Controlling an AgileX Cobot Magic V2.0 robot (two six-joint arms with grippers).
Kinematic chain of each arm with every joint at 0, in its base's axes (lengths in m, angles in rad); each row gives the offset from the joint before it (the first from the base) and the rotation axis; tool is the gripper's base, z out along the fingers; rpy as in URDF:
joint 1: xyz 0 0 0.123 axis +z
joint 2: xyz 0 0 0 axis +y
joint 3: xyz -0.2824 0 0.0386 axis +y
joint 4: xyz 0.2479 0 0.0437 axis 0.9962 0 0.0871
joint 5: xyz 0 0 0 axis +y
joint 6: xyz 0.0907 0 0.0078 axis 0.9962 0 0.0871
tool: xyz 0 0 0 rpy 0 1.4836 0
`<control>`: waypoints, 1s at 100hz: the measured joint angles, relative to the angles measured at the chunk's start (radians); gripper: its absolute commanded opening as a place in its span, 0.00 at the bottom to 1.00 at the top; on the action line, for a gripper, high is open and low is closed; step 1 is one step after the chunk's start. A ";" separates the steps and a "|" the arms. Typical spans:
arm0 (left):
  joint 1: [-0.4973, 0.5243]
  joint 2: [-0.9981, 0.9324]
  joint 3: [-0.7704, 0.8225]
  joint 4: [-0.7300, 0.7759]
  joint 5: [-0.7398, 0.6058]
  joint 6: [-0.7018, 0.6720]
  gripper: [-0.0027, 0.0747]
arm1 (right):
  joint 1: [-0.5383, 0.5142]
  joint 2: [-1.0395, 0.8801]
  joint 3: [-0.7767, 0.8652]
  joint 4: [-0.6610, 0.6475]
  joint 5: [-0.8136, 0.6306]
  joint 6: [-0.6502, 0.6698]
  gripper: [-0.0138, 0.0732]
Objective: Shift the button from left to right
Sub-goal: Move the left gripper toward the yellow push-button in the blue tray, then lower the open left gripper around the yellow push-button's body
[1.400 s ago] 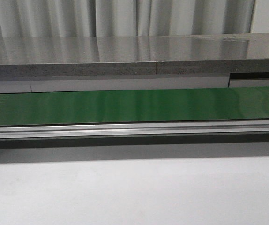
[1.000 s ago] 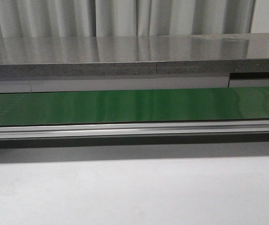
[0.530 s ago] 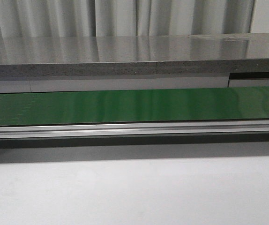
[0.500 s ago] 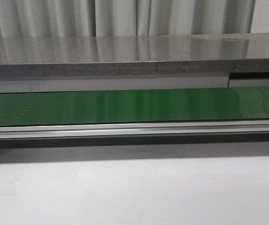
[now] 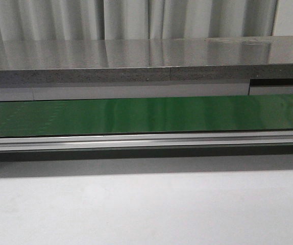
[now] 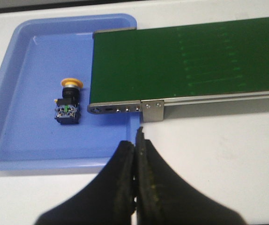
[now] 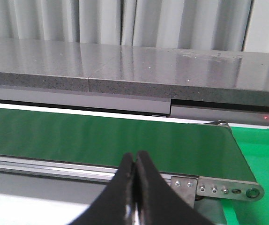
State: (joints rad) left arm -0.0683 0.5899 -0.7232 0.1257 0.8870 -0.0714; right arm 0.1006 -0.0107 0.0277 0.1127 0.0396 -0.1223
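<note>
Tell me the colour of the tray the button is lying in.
Blue: the tray under the button is light blue, shown best in the left wrist view.

The right gripper (image 7: 135, 161), its two black fingers (image 7: 120, 187) pressed together at the tips, hangs in front of a green belt (image 7: 106, 140). The belt runs across the frame and ends at a metal bracket (image 7: 219, 188) with a row of small screws and a roller end. Beyond the belt's end lies a bright green surface (image 7: 261, 150). Behind the belt a grey speckled slab (image 7: 125, 70) spans the view, and behind that hang pale pleated curtains (image 7: 125, 21). A small red light (image 7: 265, 117) shows under the slab near the belt's end.
</note>
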 measured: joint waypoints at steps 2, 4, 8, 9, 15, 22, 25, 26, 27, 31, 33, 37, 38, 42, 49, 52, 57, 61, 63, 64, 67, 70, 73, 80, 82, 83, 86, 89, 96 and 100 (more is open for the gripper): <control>0.000 0.011 0.000 0.000 0.002 0.000 0.01 | 0.000 0.000 0.000 0.000 0.000 0.000 0.03; 0.000 0.022 -0.002 0.000 0.002 0.000 0.01 | 0.000 0.000 0.000 0.000 0.000 0.000 0.03; 0.000 0.040 -0.002 0.000 0.006 0.000 0.01 | 0.000 0.000 0.000 0.000 0.000 0.000 0.03; 0.000 0.043 -0.002 0.000 0.006 0.000 0.01 | 0.000 0.000 0.000 0.000 0.000 0.000 0.03; 0.000 0.066 -0.002 0.000 0.010 0.000 0.01 | 0.000 0.000 0.000 0.000 0.000 0.000 0.03; 0.000 0.084 -0.002 0.000 0.012 0.000 0.01 | 0.000 0.000 0.000 0.000 0.000 0.000 0.03; 0.000 0.091 -0.002 0.000 0.014 0.000 0.03 | 0.000 0.000 0.000 0.000 0.000 0.000 0.03; 0.000 0.093 -0.002 0.000 0.014 0.000 0.04 | 0.000 0.000 0.000 0.000 0.000 0.000 0.03; 0.000 0.096 -0.002 0.000 0.014 0.000 0.05 | 0.000 0.000 0.000 0.000 0.000 0.000 0.03; 0.000 0.101 -0.002 0.000 0.014 0.000 0.12 | 0.000 0.000 0.000 0.000 0.000 0.000 0.03; 0.000 0.103 -0.002 0.000 0.014 0.000 0.15 | 0.000 0.000 0.000 0.000 0.000 0.000 0.03; 0.000 0.105 -0.002 0.000 0.014 0.000 0.26 | 0.000 0.000 0.000 0.000 0.000 0.000 0.03; 0.000 0.105 -0.002 0.000 0.014 0.000 0.30 | 0.000 0.000 0.000 0.000 0.000 0.000 0.03; 0.000 0.105 -0.002 0.000 0.014 0.000 0.42 | 0.000 0.000 0.000 0.000 0.000 0.000 0.03; 0.000 0.105 -0.002 0.000 0.016 0.000 0.66 | 0.000 0.000 0.000 0.000 0.000 0.000 0.03; 0.000 0.105 -0.002 0.000 0.016 0.000 0.76 | 0.000 0.000 0.000 0.000 0.000 0.000 0.03; 0.000 0.105 -0.002 0.000 0.016 0.000 0.85 | 0.000 0.000 0.000 0.000 0.000 0.000 0.03; 0.000 0.105 -0.002 0.000 0.016 0.000 0.88 | 0.000 0.000 0.000 0.000 0.000 0.000 0.03; 0.000 0.105 -0.002 0.000 0.016 0.000 0.88 | 0.000 0.000 0.000 0.000 0.000 0.000 0.03; 0.000 0.105 -0.002 0.000 0.016 0.000 0.88 | 0.000 0.000 0.000 0.000 0.000 0.000 0.03; 0.000 0.105 -0.002 0.000 0.016 0.000 0.88 | 0.000 0.000 0.000 0.000 0.000 0.000 0.03; 0.000 0.105 -0.002 0.000 0.016 0.000 0.88 | 0.000 0.000 0.000 0.000 0.000 0.000 0.03; 0.000 0.105 -0.002 -0.002 0.016 0.000 0.88 | 0.000 0.000 0.000 0.000 0.000 0.000 0.03; 0.000 0.105 -0.002 -0.006 0.016 0.000 0.88 | 0.000 0.000 0.000 0.000 0.000 0.000 0.03; 0.000 0.105 -0.002 -0.006 0.016 0.000 0.88 | 0.000 0.000 0.000 0.000 0.000 0.000 0.03; 0.000 0.105 -0.003 -0.006 0.016 0.000 0.88 | 0.000 0.000 0.000 0.000 0.000 0.000 0.03; 0.000 0.105 -0.007 -0.006 0.020 0.000 0.88 | 0.000 0.000 0.000 0.000 0.000 0.000 0.03; 0.000 0.107 -0.012 -0.006 0.025 0.000 0.88 | 0.000 0.000 0.000 0.000 0.000 0.000 0.03; 0.000 0.121 -0.041 -0.001 0.040 0.000 0.88 | 0.000 0.000 0.000 0.000 0.000 0.000 0.03; 0.000 0.133 -0.066 0.013 0.049 0.000 0.88 | 0.000 0.000 0.000 0.000 0.000 0.000 0.03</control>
State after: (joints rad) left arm -0.0683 0.7232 -0.7891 0.1387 0.9356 -0.0714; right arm 0.1006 -0.0107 0.0277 0.1127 0.0396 -0.1223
